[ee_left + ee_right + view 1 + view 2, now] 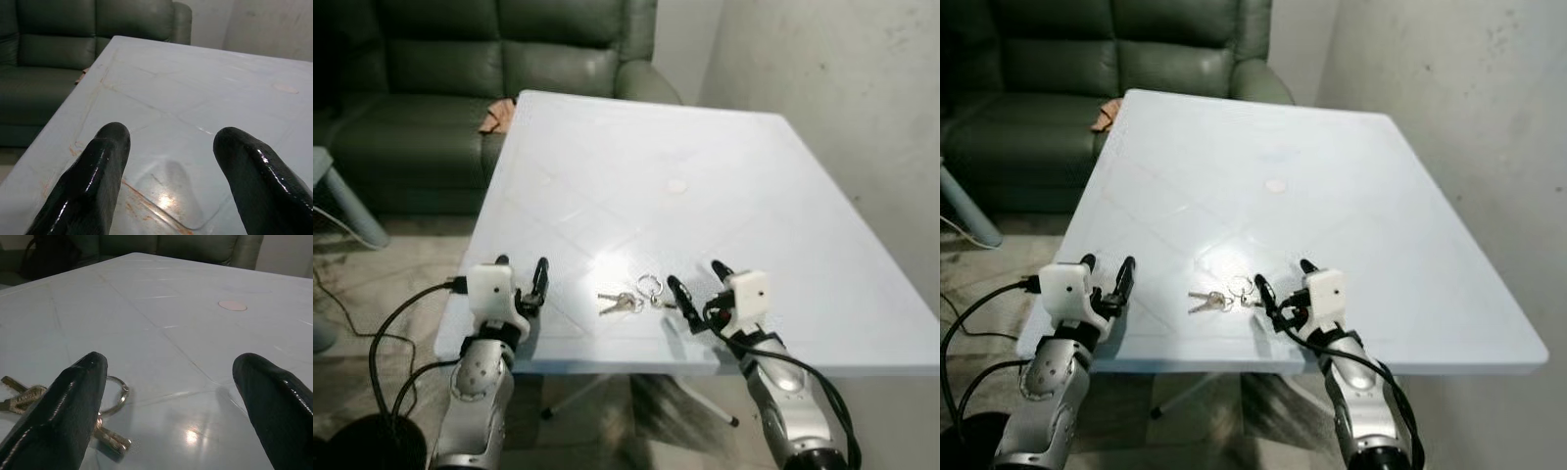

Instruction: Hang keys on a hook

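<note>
Both grippers over the near edge of the white table (724, 166).

Right gripper (695, 278) (fingers wide apart) hovers beside the keys (631, 297), which lie flat at its 9 o'clock; left gripper (522, 271), also spread wide, holds nothing.

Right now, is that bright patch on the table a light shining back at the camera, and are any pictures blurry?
Left eye view: white glare on the table just beyond the keys, which stay readable. Right wrist view: a small glint between the open right gripper fingers; the near fingertips look soft. Left wrist view: a similar glint by the open left gripper; the sofa is dim.
</note>
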You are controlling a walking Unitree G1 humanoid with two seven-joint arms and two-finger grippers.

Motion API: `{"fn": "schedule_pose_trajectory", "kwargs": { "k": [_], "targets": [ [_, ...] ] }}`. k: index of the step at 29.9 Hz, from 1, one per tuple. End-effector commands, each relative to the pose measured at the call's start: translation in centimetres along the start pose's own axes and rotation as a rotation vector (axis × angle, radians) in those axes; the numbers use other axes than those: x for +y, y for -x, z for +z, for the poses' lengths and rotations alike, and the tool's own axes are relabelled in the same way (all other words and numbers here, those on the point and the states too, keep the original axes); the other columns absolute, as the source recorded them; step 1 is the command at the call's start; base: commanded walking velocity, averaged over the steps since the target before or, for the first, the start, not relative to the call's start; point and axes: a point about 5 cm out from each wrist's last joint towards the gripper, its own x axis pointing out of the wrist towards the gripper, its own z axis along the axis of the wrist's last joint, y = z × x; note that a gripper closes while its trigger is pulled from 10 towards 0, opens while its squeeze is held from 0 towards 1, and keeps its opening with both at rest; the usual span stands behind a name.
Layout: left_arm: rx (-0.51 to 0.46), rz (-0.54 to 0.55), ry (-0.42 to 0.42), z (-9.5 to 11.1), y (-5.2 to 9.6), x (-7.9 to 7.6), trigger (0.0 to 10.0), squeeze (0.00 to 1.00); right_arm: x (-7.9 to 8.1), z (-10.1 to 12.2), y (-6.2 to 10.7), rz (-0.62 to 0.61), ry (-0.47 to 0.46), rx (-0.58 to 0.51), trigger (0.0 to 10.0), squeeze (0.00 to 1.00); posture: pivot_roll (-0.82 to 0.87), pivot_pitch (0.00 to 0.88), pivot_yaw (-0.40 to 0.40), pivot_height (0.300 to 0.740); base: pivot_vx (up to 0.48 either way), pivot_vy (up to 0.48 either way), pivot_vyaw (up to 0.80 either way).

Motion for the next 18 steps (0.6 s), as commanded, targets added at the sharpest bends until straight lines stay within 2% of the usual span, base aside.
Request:
{"fn": "schedule_pose_trajectory", "kwargs": {
  "k": [1,9,11,18],
  "targets": [
    [-0.005,-0.014,-0.008,-0.1,0.3,-0.2,10.0,0.0,-0.3,0.2,0.1,0.007,0.022,0.006,10.0,0.0,-0.07,0.043,-0.073,0.74,0.0,0.0,0.0],
    [-0.006,-0.085,-0.029,-0.6,1.5,-1.5,10.0,0.0,-0.1,1.3,-0.8,0.113,0.097,0.019,10.0,0.0,-0.07,0.065,-0.077,0.74,0.0,0.0,0.0],
    [-0.003,-0.125,-0.049,-0.9,2.0,-2.4,10.0,0.0,0.1,1.9,-1.5,0.147,0.118,0.021,10.0,0.0,-0.07,0.07,-0.079,0.74,0.0,0.0,0.0],
    [-0.002,-0.174,-0.034,-1.1,2.8,-3.8,10.0,0.0,0.7,3.3,-2.7,0.17,0.127,0.028,10.0,0.0,-0.06,0.075,-0.083,0.74,0.0,0.0,0.0]
  ]
}}
